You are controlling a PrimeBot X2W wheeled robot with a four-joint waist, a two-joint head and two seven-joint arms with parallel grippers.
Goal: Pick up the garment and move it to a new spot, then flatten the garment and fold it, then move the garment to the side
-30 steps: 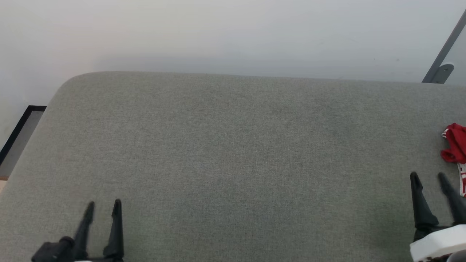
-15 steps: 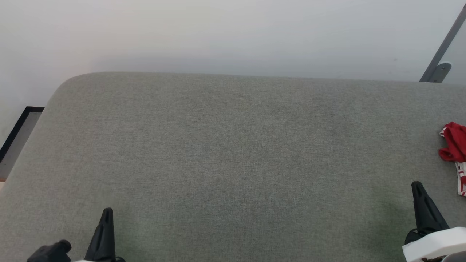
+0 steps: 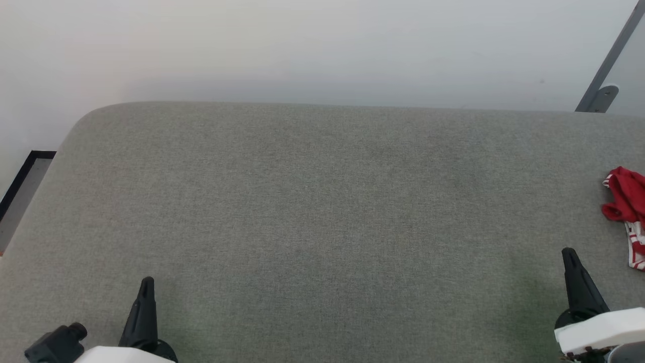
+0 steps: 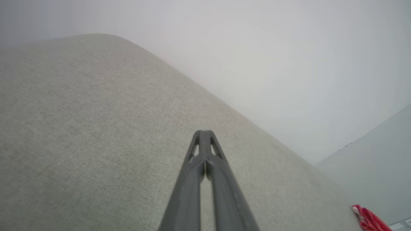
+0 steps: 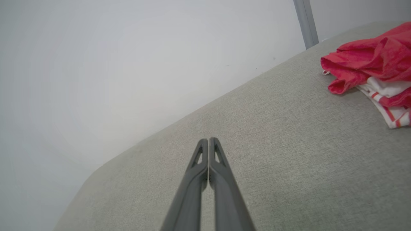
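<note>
The crumpled red fabric garment with striped trim lies on the wide grey woven-fabric surface, at the right edge of the head view. The right gripper with 2 long dark fingers is near the garment, left of it and nearer the robot. The left gripper is over the near left part, well apart from the garment. A pale wall stands behind the surface, and a slanted grey metal bar rises behind its far right.
</note>
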